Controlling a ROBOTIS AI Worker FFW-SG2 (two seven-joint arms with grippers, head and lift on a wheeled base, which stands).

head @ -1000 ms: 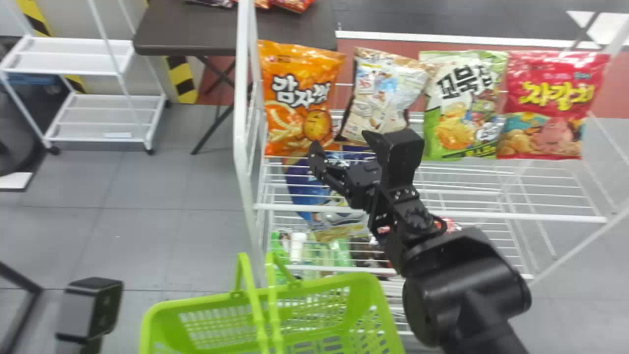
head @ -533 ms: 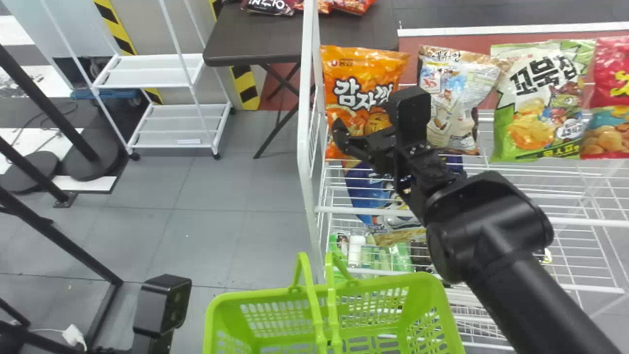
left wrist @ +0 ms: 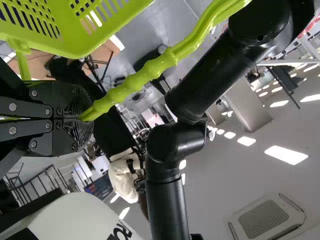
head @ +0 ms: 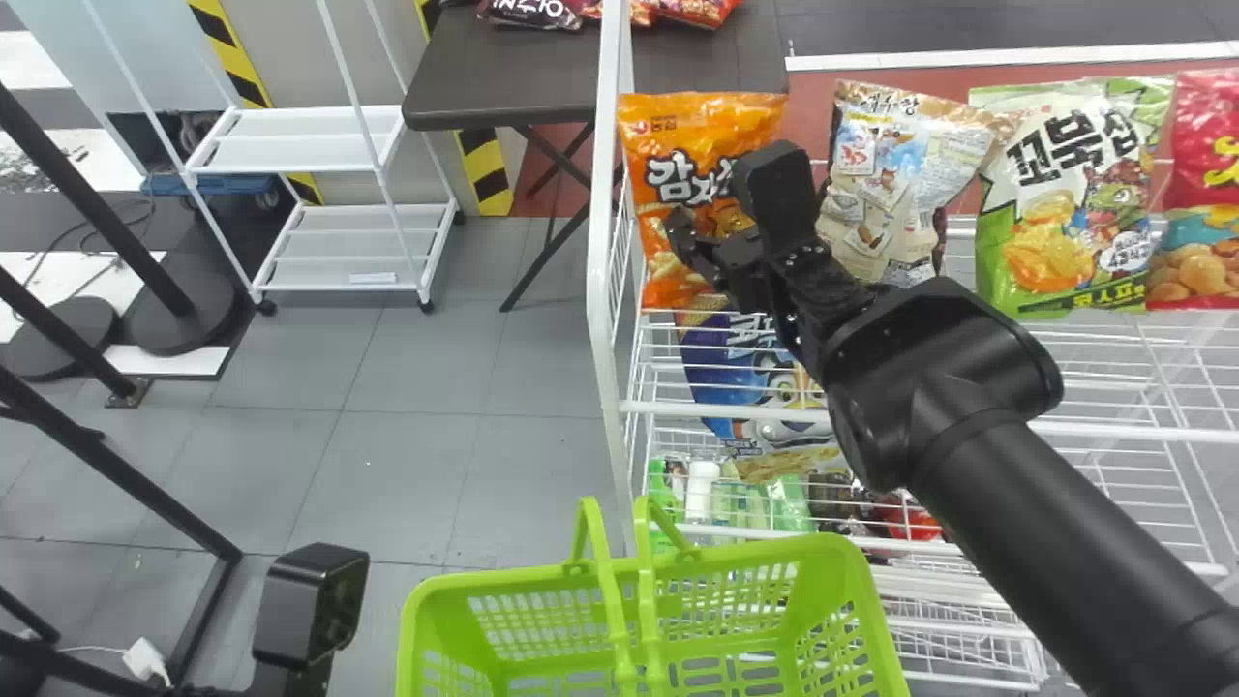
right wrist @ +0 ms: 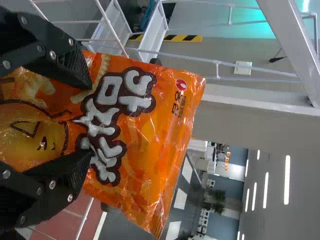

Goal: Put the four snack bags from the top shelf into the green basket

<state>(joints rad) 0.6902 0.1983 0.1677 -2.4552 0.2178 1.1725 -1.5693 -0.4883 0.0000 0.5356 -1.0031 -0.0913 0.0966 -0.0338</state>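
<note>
Four snack bags on the white wire top shelf point(head: 716, 410); basketing judged at nought of four.
Orange glossy film pillow bag point(head: 707, 116), crimped top edge, upright, between the widely parted, ridged black fingers of the right gripper point(right wrist: 89, 119); crinkled beige bag point(head: 881, 194), green-and-white bag point(head: 1065, 213) and red bag point(head: 1205, 194) alongside, all to be transferred. Lime-green basket point(head: 503, 579), slotted moulded plastic, rounded rim, near the shelf front; its ribbed handles point(left wrist: 135, 86) clamped in the left gripper point(left wrist: 80, 119). Next, probably: close on the orange bag.
</note>
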